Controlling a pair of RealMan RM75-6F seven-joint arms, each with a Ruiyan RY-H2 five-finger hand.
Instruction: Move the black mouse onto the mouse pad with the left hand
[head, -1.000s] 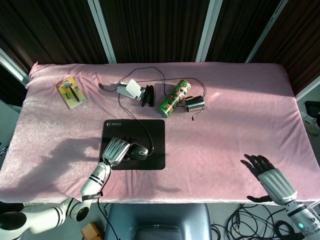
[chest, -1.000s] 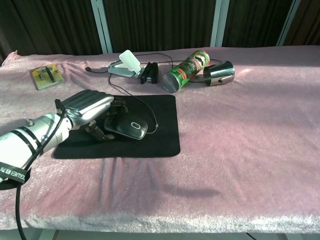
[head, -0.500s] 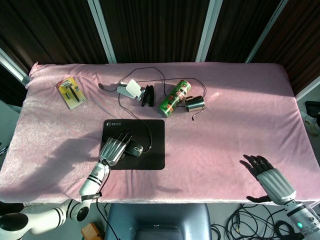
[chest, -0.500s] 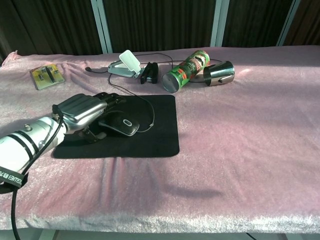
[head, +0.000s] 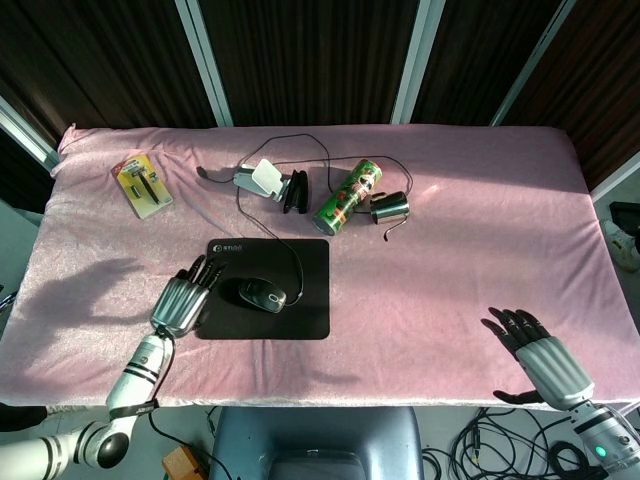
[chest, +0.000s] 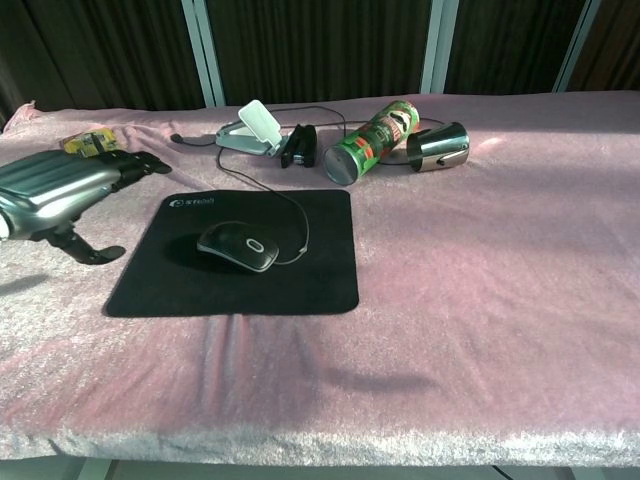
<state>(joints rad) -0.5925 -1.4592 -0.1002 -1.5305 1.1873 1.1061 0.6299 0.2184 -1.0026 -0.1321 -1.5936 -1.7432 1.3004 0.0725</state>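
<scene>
1. Wide bench draped in pink velvety cloth, carrying everything in the scene; along its far side a green cylindrical snack can lying down, a small steel pitcher, a white flip-up gadget and a yellow blister pack.
2. Flat black rectangular mouse pad, left of centre near the front edge of the bench.
3. Left silver-and-black robot hand, now pulled back off the pad to its left edge, fingers spread and holding nothing; half a second ago draped over the mouse, a second ago wrapped round it. In the chest view, lifted clear of the cloth and well apart from the mouse.
4. Right silver robot hand, at the front right corner, fingers apart, holding nothing, unmoved across all frames.
5. Black corded computer mouse, lying released near the middle of the pad, fully within its border. Judged: placement done, only retreat of the left robot hand remaining.
6. Long axis of the mouse diagonal, cable end aimed toward the front right, rounded tail toward the far left; thin black cable looping from its nose back toward the gadgets.
</scene>
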